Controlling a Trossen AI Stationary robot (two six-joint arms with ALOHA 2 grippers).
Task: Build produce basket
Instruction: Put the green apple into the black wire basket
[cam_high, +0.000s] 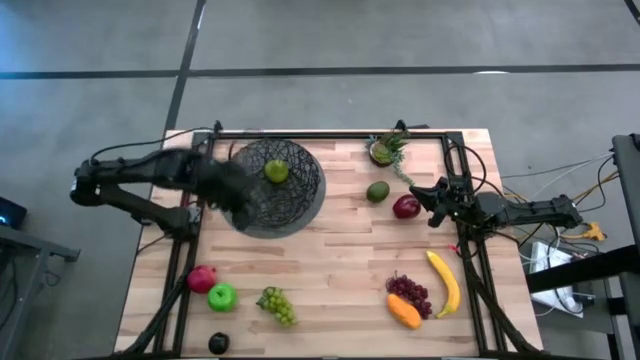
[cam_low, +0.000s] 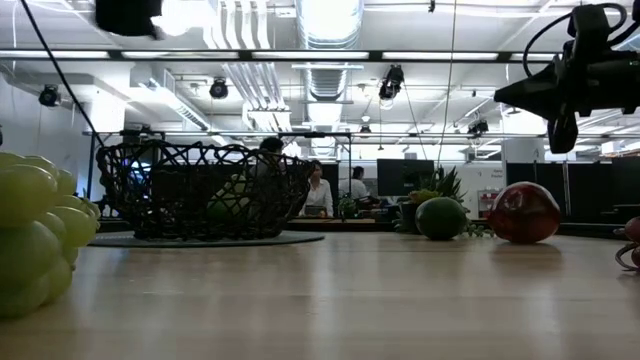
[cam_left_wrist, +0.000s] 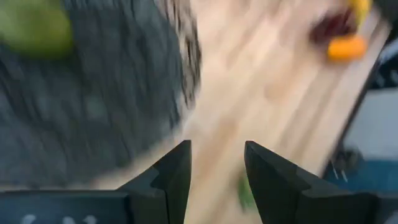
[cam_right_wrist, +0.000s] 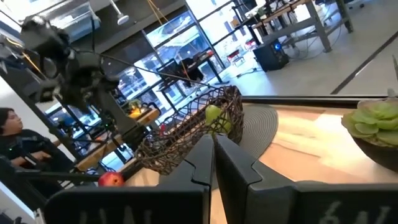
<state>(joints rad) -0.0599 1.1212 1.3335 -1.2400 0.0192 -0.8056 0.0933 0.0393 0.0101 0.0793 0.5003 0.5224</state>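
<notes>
From above, the basket (cam_high: 277, 187) sits at the tabletop's (cam_high: 330, 270) far left, one green apple (cam_high: 276, 171) inside; the left claw (cam_high: 232, 190) hangs over its rim. Level across, an avocado (cam_low: 441, 218) and red apple (cam_low: 524, 212) lie apart from it. Left wrist – fingers parted, empty. Right wrist – right claw (cam_right_wrist: 213, 152) closed on nothing

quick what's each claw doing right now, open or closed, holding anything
Left claw: open, empty, over the basket edge.
Right claw: closed, holding nothing, beside the red apple.
</notes>
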